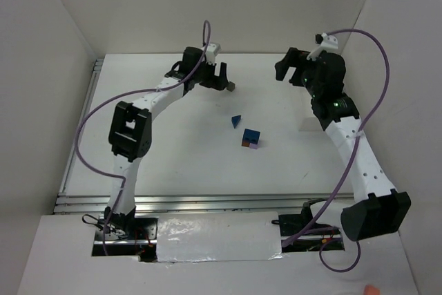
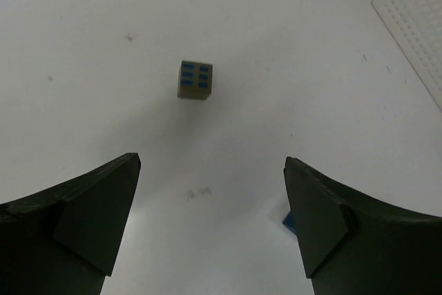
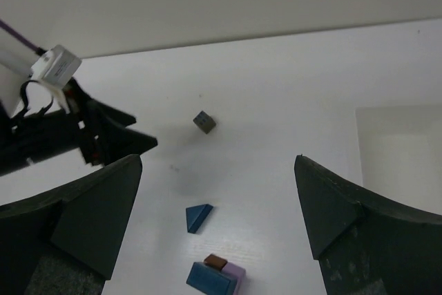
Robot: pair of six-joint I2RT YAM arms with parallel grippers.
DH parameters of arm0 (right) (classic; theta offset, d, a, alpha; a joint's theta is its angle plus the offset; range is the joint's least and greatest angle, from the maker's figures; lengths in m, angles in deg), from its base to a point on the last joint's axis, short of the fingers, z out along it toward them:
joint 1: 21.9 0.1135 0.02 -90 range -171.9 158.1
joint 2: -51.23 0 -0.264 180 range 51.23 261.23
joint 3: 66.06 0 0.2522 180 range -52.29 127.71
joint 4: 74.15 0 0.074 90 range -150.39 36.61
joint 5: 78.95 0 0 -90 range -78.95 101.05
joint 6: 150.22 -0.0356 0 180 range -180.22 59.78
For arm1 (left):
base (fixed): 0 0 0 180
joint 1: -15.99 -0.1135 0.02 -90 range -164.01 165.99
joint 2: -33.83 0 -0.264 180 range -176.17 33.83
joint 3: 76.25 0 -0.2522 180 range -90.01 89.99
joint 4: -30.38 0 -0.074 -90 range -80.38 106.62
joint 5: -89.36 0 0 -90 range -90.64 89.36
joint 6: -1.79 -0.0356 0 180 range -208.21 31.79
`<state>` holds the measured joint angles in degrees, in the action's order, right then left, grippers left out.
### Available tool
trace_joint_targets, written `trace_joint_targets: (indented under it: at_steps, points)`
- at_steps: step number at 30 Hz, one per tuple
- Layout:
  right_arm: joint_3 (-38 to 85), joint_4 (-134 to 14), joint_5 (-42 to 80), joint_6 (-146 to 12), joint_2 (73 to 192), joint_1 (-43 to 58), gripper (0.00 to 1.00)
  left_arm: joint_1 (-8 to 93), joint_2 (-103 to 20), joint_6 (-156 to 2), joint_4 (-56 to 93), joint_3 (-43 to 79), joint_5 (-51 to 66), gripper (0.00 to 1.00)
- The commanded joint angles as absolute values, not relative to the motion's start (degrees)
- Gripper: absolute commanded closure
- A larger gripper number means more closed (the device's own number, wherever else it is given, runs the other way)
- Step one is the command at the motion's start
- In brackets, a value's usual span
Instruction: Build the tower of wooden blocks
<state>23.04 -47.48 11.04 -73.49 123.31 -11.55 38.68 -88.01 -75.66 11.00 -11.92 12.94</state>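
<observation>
A small cluster of wood blocks [image 1: 251, 139] sits mid-table: a blue block [image 3: 207, 280] with a brown-orange piece [image 3: 216, 262] and a lavender piece [image 3: 233, 274] against it. A blue triangular block [image 1: 237, 121] [image 3: 198, 217] lies apart, just behind the cluster. Farther back rests a grey cube with blue marks [image 1: 231, 86] [image 2: 195, 79] [image 3: 204, 121]. My left gripper [image 1: 219, 77] [image 2: 212, 164] is open and empty, hovering just left of the grey cube. At the back right my right gripper [image 1: 290, 67] [image 3: 218, 164] is open, empty and raised, facing the blocks.
A white perforated tray [image 2: 414, 25] lies on the table's right side, showing as a pale rectangle [image 3: 400, 143] in the right wrist view. White walls enclose the table on three sides. Metal rails run along the left edge [image 1: 79, 122] and the near edge [image 1: 207, 202].
</observation>
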Motion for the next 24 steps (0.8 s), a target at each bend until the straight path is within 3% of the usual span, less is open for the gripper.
trace_joint_targets:
  at_steps: [1,8,16,24]
  points:
    - [17.16,-49.24,13.51,-81.93,119.36,-13.02,0.00,40.33,-96.14,-79.95,5.47,-23.11,16.50,0.01]
    - [11.96,-48.87,14.65,-81.31,114.78,-17.06,0.00,41.12,-108.27,-78.81,7.92,-34.36,11.41,0.01]
    - [10.28,-50.10,20.53,-82.63,115.92,-20.05,0.00,42.62,-115.92,-76.53,12.31,-40.08,4.11,0.01]
    - [9.14,-51.77,24.41,-83.16,116.27,-21.46,0.00,42.70,-118.92,-74.94,15.22,-41.49,2.61,0.07]
